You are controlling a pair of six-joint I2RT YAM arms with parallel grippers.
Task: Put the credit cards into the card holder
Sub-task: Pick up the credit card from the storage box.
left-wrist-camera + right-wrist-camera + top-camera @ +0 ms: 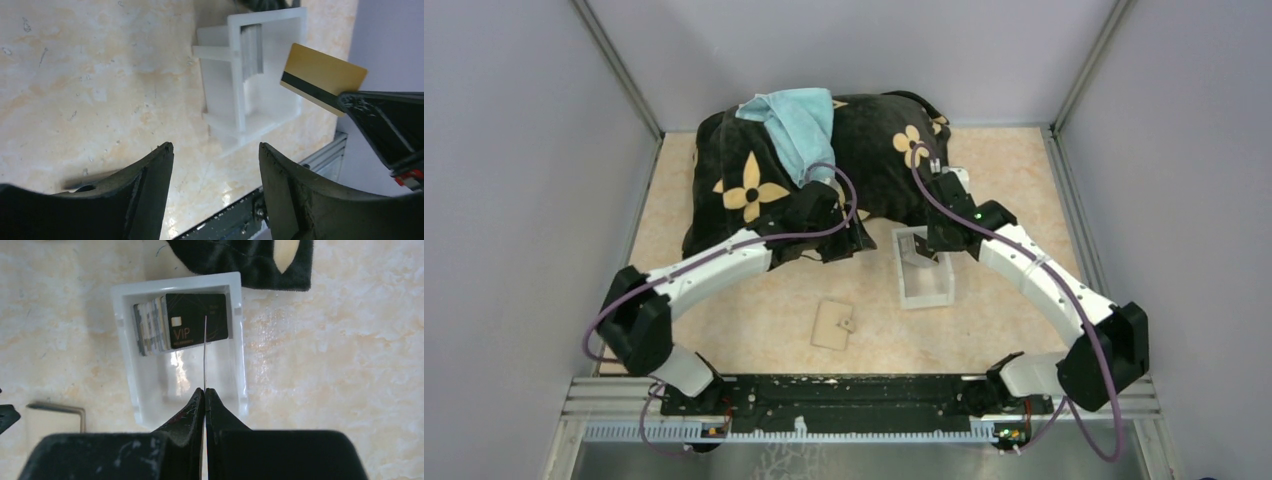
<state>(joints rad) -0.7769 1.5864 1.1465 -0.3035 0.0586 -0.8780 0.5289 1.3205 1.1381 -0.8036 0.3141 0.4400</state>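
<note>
A gold credit card (322, 77) with a black stripe hangs above the white tray (235, 100), pinched at one corner by my right gripper (205, 390), which is shut on it. From the right wrist this card (205, 352) shows only as a thin edge. Several more credit cards stand on edge inside the tray (125, 340), a black VIP card (197, 320) facing front. The tan card holder (834, 325) lies closed on the table, left of and nearer than the tray (924, 295). My left gripper (216, 147) hovers open and empty, left of the tray.
A dark cloth with yellow flowers (754, 180) and a light blue towel (799, 125) are heaped at the back of the table. Grey walls close in both sides, and the black front rail (844, 395) runs between the arm bases.
</note>
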